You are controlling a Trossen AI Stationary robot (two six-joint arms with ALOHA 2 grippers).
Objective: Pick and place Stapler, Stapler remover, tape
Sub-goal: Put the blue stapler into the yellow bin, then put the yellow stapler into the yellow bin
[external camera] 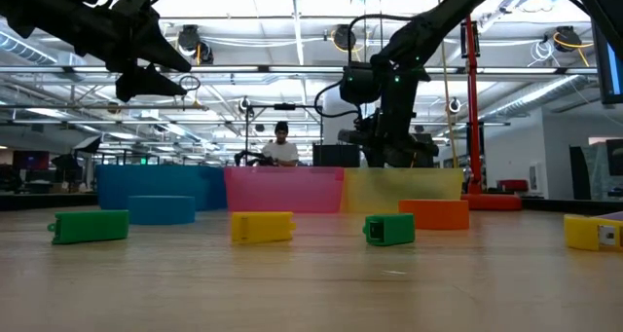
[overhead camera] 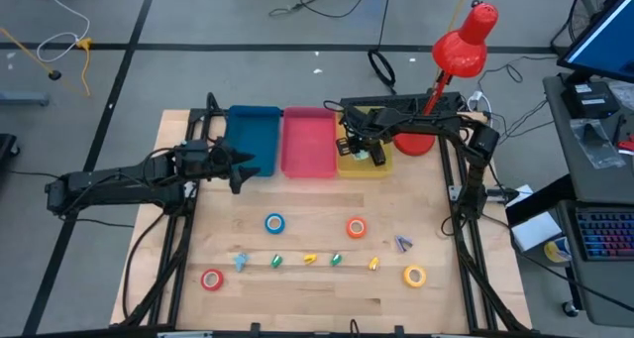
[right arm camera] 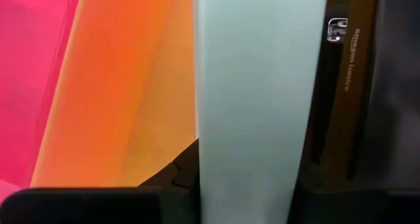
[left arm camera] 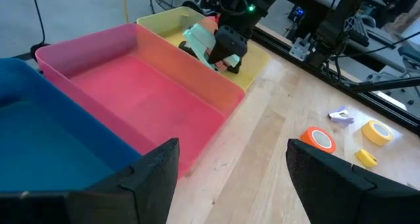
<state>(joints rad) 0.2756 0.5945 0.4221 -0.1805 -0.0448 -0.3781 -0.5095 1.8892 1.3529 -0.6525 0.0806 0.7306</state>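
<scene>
My right gripper hangs over the yellow bin at the table's far side, shut on a pale mint stapler. A black stapler lies in that bin beside it. My left gripper waits open above the blue bin's near edge, holding nothing. Blue tape, orange tape, red tape and yellow tape lie flat on the table. A small purple stapler remover lies near the orange roll. My right gripper pinches the mint stapler's two long sides between its two fingers. The fingers come steeply from above, slanting down into the yellow bin. The stapler sticks out past the fingers, tilted, inside the bin; whether it rests on the bin's floor I cannot tell.
A pink bin stands between the blue and yellow bins. A red desk lamp stands at the far right, its base beside the yellow bin. Several small green and yellow oblong bits and a pale blue piece lie in a row near the front.
</scene>
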